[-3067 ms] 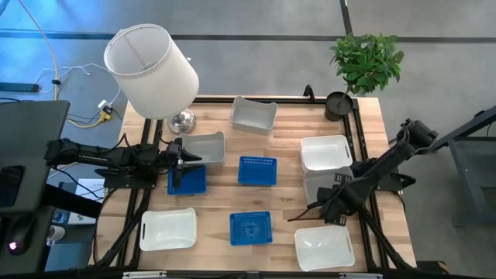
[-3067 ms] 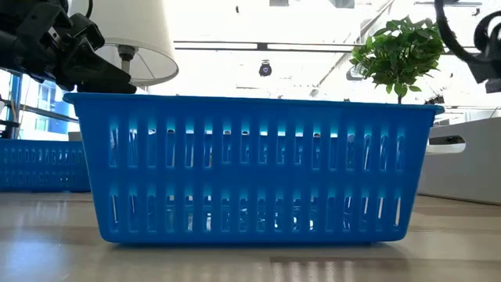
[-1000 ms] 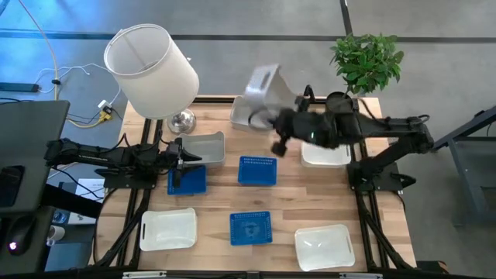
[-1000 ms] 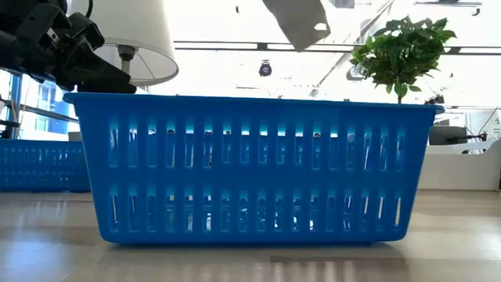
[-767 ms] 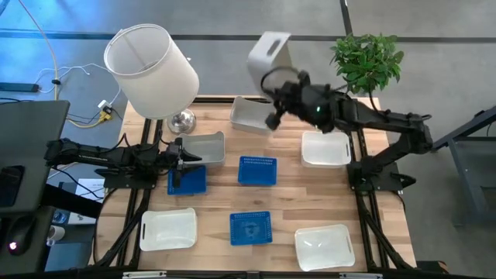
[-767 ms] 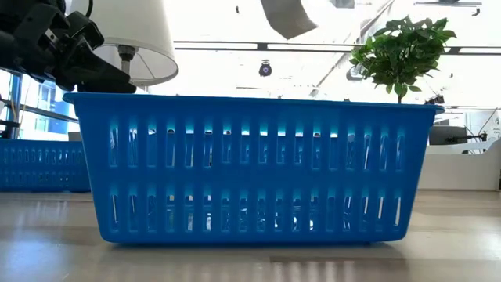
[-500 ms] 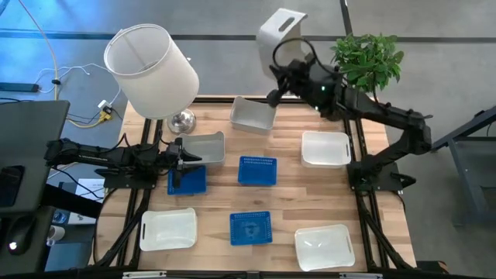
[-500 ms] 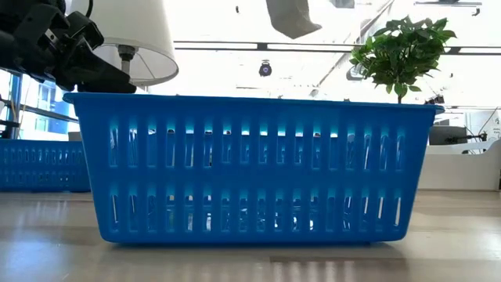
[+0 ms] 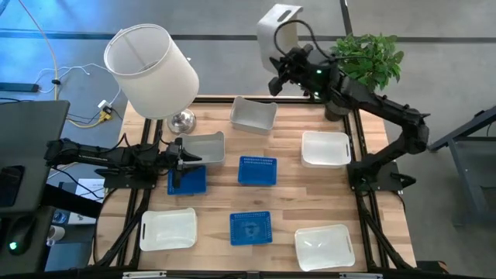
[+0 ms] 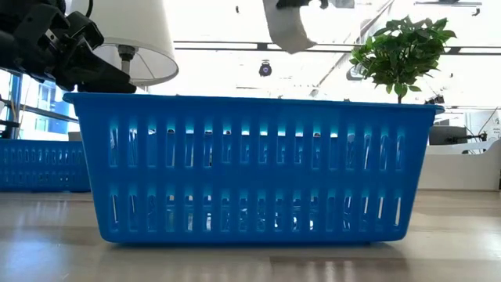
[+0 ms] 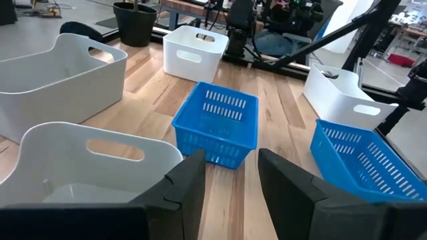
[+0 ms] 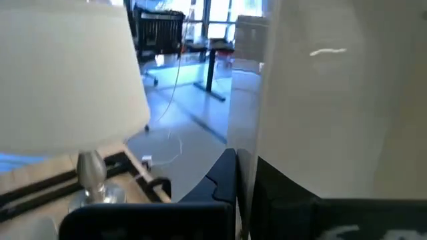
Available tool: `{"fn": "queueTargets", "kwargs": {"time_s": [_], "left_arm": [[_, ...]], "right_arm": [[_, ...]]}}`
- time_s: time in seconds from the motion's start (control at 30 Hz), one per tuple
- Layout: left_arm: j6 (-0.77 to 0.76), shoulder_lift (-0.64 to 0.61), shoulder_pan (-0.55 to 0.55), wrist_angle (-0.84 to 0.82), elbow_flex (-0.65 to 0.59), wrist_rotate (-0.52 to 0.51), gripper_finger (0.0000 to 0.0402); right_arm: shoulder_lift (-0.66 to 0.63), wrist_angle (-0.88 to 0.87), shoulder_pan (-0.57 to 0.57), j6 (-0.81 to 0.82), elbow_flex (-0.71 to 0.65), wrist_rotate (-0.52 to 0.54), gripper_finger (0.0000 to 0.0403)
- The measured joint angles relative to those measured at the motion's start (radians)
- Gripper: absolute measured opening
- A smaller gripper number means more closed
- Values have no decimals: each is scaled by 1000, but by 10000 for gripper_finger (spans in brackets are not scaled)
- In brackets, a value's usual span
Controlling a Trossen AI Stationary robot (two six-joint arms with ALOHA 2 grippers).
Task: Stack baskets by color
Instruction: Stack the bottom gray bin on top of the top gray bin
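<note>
The right arm stretches up and back from its base at the right edge of the wooden bench (image 9: 287, 201), reaching past the far edge. Its hand (image 9: 277, 68) is pressed together, pinching the wall of a light grey rounded plastic basket (image 9: 277, 27) and holding it high in the air, tilted on its side, above and behind the second light grey plastic basket (image 9: 253, 115) standing at the bench's far edge. In the low view the lifted basket (image 10: 286, 23) hangs at the top of the picture.

The left arm lies low along the left side of the bench, its hand (image 9: 180, 157) with fingers spread, empty, at the rim of a grey-white basket (image 9: 206, 149) and over a blue mesh plastic basket (image 9: 188, 180). Two more blue mesh baskets (image 9: 257, 170) sit at mid-bench and near the front (image 9: 251, 228). White plastic baskets stand at the front left (image 9: 167, 230), front right (image 9: 324, 246) and right side (image 9: 325, 149). A big white lampshade (image 9: 151, 71) tilts over the far left corner, and a green potted plant (image 9: 366, 62) stands at the far right corner.
</note>
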Motion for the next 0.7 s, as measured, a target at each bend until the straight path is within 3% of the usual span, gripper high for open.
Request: {"fn": "queueTargets", "kwargs": {"time_s": [0.33, 0.7], "left_arm": [[0, 0, 0, -8, 0, 0, 129], [0, 0, 0, -27, 0, -1, 129]], "right_arm": [[144, -118, -4, -3, 0, -96, 0], [267, -271, 30, -5, 0, -99, 0]]}}
